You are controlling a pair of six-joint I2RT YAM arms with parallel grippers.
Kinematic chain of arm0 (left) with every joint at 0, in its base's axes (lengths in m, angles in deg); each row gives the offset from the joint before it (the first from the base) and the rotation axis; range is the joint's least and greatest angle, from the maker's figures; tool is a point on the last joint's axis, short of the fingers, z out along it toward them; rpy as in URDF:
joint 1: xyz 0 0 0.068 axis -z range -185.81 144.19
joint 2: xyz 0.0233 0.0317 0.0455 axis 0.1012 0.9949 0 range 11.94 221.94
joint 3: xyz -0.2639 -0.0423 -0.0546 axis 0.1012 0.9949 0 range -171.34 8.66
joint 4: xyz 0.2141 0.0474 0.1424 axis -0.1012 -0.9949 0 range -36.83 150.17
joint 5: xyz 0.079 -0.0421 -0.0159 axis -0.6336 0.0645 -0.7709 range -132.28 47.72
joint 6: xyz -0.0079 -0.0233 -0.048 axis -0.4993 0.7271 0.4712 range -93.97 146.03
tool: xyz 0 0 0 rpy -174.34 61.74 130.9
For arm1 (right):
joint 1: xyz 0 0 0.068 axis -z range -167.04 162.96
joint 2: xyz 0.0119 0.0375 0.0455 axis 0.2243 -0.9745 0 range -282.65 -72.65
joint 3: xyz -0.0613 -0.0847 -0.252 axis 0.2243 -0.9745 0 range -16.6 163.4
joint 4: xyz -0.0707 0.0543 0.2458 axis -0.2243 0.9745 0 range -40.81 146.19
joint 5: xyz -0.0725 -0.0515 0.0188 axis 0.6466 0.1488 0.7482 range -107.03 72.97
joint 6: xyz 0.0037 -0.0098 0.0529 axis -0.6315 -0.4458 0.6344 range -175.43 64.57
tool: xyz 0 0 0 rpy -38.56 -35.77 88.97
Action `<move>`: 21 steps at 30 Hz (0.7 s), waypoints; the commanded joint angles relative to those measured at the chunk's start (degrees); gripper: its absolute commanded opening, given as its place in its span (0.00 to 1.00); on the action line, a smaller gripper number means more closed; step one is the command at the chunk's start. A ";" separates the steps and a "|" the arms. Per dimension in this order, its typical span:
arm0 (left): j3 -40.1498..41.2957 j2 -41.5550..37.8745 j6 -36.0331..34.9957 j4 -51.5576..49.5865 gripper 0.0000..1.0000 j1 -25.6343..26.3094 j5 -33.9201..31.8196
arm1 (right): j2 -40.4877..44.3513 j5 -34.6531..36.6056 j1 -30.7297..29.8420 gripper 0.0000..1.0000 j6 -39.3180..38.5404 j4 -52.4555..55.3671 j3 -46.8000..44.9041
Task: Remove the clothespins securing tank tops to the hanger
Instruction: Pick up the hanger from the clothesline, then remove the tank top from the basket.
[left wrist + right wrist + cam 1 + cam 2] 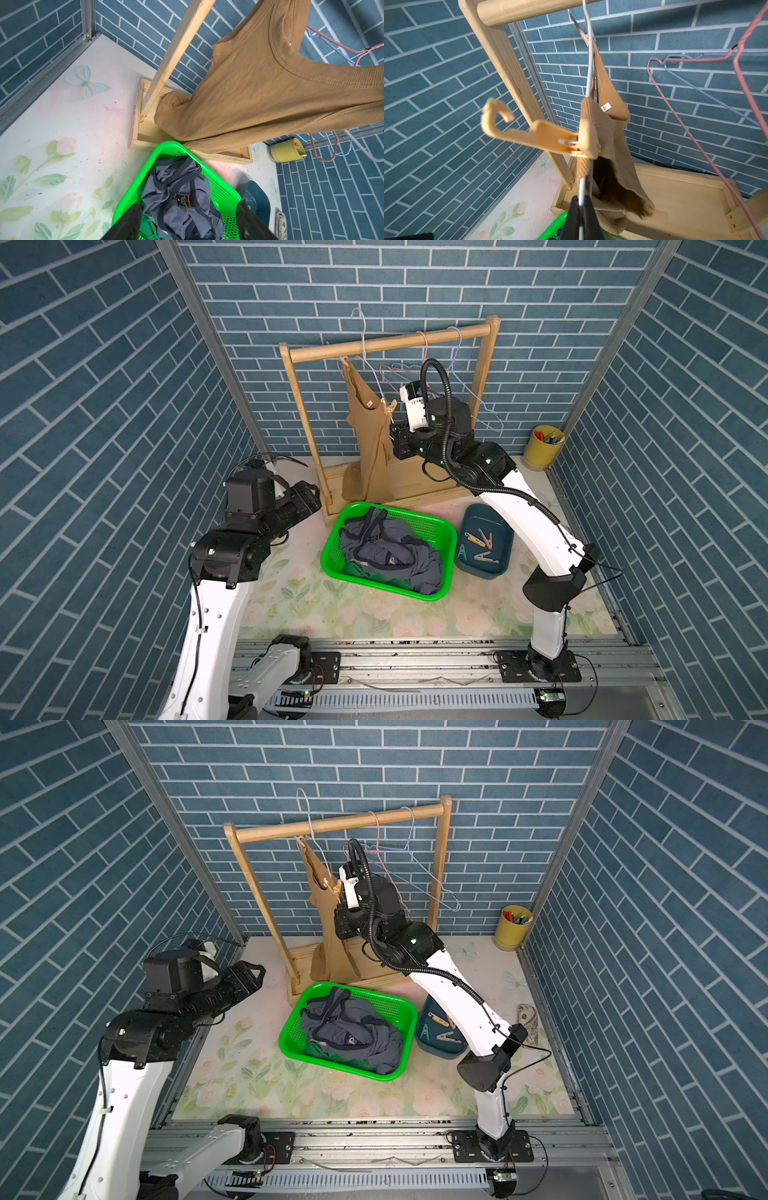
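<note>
Step in hand: unpinning the tan top (612, 141), the only one hanging. Your right gripper (580, 205), at the lower edge of the right wrist view, is clamped on the white hanger (588, 79). The tan pin (550, 139), centre frame, bites the strap onto that wire. Your left gripper (188, 205) stands wide and empty over the basket (164, 145). Next, bring it to the pin's tail, squeeze, and pull clear. A pinkish pin (581, 33) sits higher, near the rod (519, 8).

We are seeing the green top (148, 226) mostly buried under the grey top (176, 187); the hooked end of the clothespin (542, 137) is showing blurred.
</note>
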 commanded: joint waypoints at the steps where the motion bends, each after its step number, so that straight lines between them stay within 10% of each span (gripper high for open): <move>1: -2.09 0.22 -1.22 -1.47 0.74 -0.39 -1.16 | 5.34 -1.00 0.10 0.00 -2.02 -1.02 1.24; 21: -1.08 -1.81 -3.04 -4.44 0.74 -0.39 -3.73 | 32.42 -4.43 0.11 0.00 5.77 -11.25 -38.21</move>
